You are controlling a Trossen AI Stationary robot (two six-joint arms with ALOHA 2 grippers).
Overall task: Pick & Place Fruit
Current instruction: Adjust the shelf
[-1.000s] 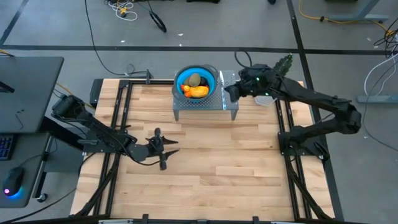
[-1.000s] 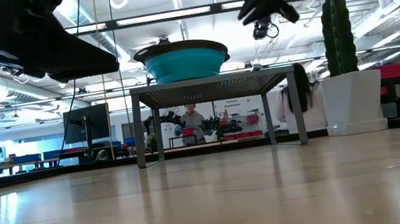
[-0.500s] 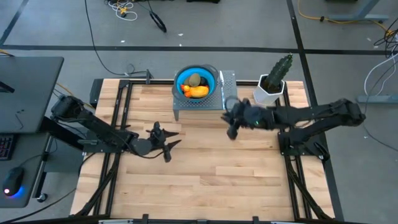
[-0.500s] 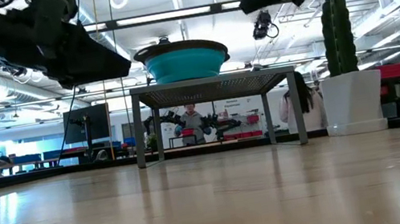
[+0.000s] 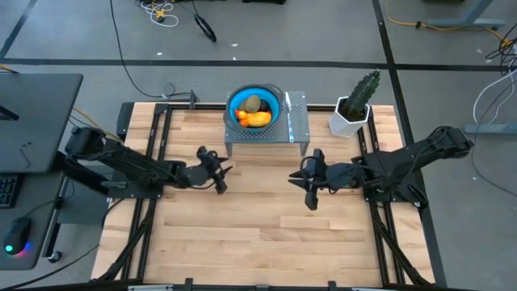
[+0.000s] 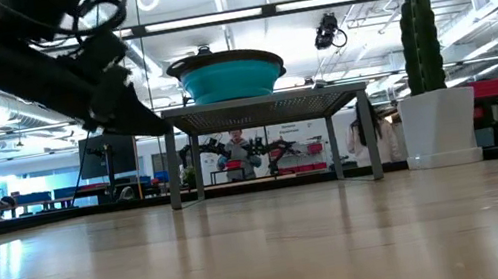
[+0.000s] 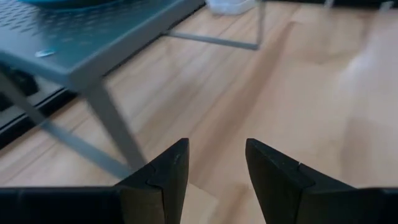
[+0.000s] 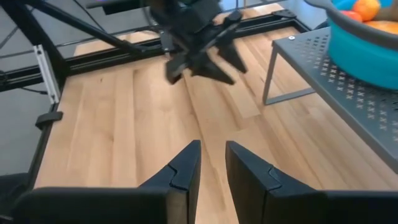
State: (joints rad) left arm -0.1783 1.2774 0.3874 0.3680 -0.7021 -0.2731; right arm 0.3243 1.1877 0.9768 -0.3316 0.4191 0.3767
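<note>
Sitting in blue bowl (image 5: 256,106) on grey mesh stand (image 5: 297,128) at bench's (image 5: 266,234) far edge, mid-span: fruit (image 5: 255,118), yellow-orange piece and olive-brown oval visible on top. Hovering over bare wood off stand's left front leg: left claw (image 5: 218,174), fingers (image 7: 168,171) parted, holding nothing. Hovering off stand's right front leg: right claw (image 5: 310,187), fingers (image 8: 186,163) close together with slim gap, also empty. Both claws clear of bowl and well apart. Standing at far right corner: cactus in white pot (image 5: 353,108).
</note>
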